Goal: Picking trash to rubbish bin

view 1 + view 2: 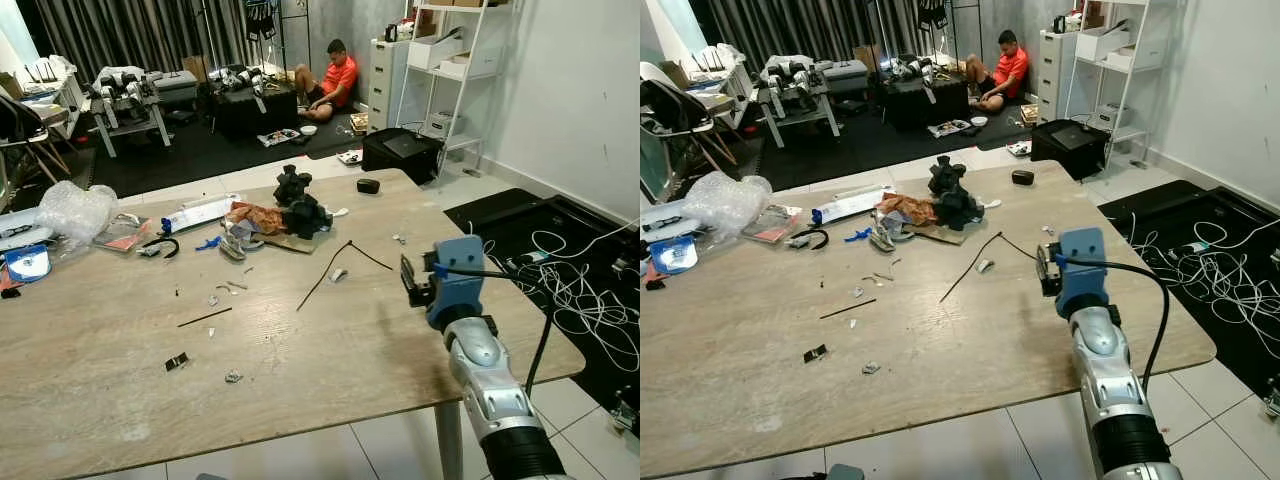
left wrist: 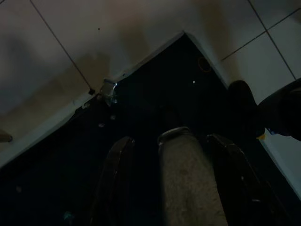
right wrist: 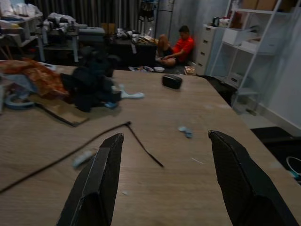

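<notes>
The bench (image 1: 300, 340) is cut off at the 9 o'clock and 6 o'clock edges of the left eye view. Small scraps (image 1: 232, 376) near the 6 o'clock side are too small to identify. The right pincer (image 3: 162, 181) is cut off at the frame edge in the right wrist view. The left wrist view is very dark; the left pincer (image 2: 176, 183) is an outline, and a small glinting object (image 2: 108, 91) on the floor cannot be identified.

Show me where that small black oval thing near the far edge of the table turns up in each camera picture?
Left eye view: the small black oval thing lies near the table's far edge, right of centre.
Right eye view: same spot.
Right wrist view: ahead of the open right gripper, upper middle.
Left wrist view: dark; I can't make it out.
Shared landmark: the long black strip.
</notes>
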